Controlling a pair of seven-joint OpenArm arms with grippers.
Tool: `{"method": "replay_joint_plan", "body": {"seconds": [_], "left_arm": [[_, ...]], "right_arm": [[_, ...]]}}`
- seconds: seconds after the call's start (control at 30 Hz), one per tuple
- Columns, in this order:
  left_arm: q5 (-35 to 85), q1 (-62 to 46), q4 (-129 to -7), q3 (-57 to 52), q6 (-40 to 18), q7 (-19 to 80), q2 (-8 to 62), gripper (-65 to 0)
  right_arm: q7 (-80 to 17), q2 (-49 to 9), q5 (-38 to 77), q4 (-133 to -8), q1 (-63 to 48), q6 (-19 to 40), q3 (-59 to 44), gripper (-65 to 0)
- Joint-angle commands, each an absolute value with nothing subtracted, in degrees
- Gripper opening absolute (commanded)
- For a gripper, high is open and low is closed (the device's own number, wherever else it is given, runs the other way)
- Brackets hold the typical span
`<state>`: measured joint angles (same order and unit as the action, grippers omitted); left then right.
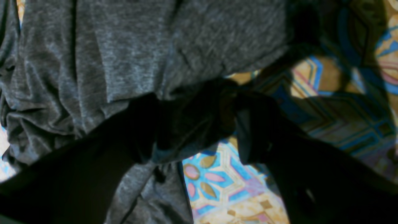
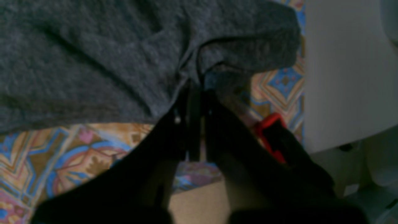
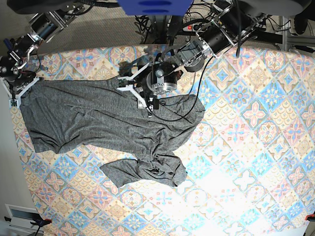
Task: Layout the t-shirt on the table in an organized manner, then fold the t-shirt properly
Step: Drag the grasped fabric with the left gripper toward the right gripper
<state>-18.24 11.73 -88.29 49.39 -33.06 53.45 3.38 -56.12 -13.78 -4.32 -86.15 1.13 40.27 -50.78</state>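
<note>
The surface point(image 3: 256, 147) carries the t-shirt point(image 3: 98, 123), spread across its left part with one end bunched. It looks light, limp and thin, best taken at hems or corners. The right tool point(image 2: 194, 90) is pressed together, pinching its edge. The left tool point(image 1: 199, 124) stands spread around a fold.
</note>
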Motion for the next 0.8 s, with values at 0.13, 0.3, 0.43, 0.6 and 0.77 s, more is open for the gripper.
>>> {"method": "replay_joint_plan", "body": {"seconds": [0.13,0.3,0.43,0.6,0.77], "left_arm": [[-19.12,13.49,-80.57,48.92,-33.10,51.30,0.75,-47.4],[-19.56,13.41,-79.25,48.92,-33.10,50.42,-0.31,-56.1],[-19.56,13.14,-81.01,48.92,-33.10,50.51,-0.40,-56.6],[-19.03,11.65,-94.11,49.01,-33.27,55.52,1.27,-56.8],[-19.38,11.74,-96.57,48.75,-36.35,57.19,1.54,-56.8]], "right_arm": [[-55.43,-15.16,-4.00,-87.16,1.98,40.00,-50.95,-65.0],[-55.34,-15.16,-4.00,-87.16,1.89,40.00,-50.95,-65.0],[-55.34,-15.16,-4.00,-87.16,1.80,40.00,-50.95,-65.0],[-55.43,-15.25,-4.00,-87.16,1.80,40.00,-50.95,-65.0],[-55.43,-15.25,-4.00,-87.16,1.89,40.00,-50.95,-65.0]]}}
